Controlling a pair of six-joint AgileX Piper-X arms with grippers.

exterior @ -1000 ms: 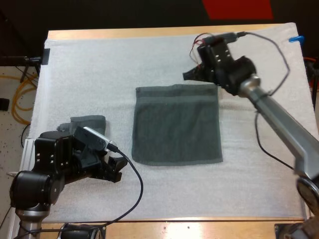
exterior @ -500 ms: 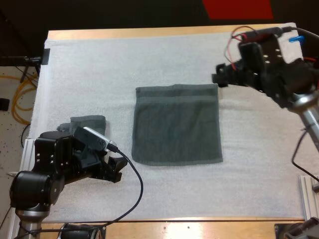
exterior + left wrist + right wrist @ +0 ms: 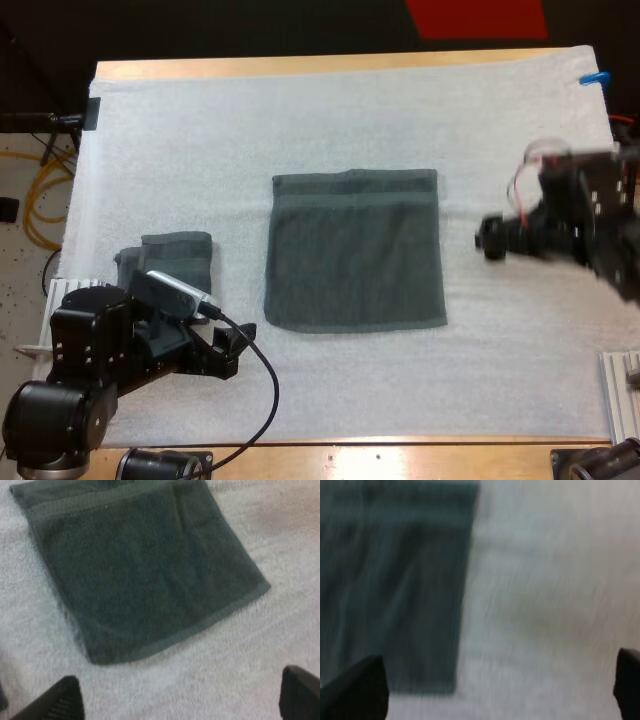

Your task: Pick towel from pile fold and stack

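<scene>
Left gripper [image 3: 235,350]: open, with its two black fingers [image 3: 60,702] wide apart and only bare mat between them. Holding nothing. High over the near left part of the white mat [image 3: 300,120], just off the near left corner of the big towel [image 3: 355,250], not touching it.

Right gripper [image 3: 490,238]: open too, its fingers [image 3: 357,690] far apart and clear of everything. Holding nothing. Out over bare mat on the right side of the big towel, near its right edge but apart from it.

Big towel: dark grey-green, flat in the middle of the mat, in a neat shape with four straight sides. One plain band across it along the far edge. A thin hem along the near edge, as seen from the left wrist. No gripper on it.

Small folded towel [image 3: 177,252]: same dark colour, folded up small, by the left edge of the mat. Left of the big towel, with a strip of bare mat between the two. Just past the left arm [image 3: 80,380], with its near edge hidden behind that arm.

White mat: spread over almost all of the wooden table [image 3: 300,66]. Thin strips of wood along the far side and the near side.
</scene>
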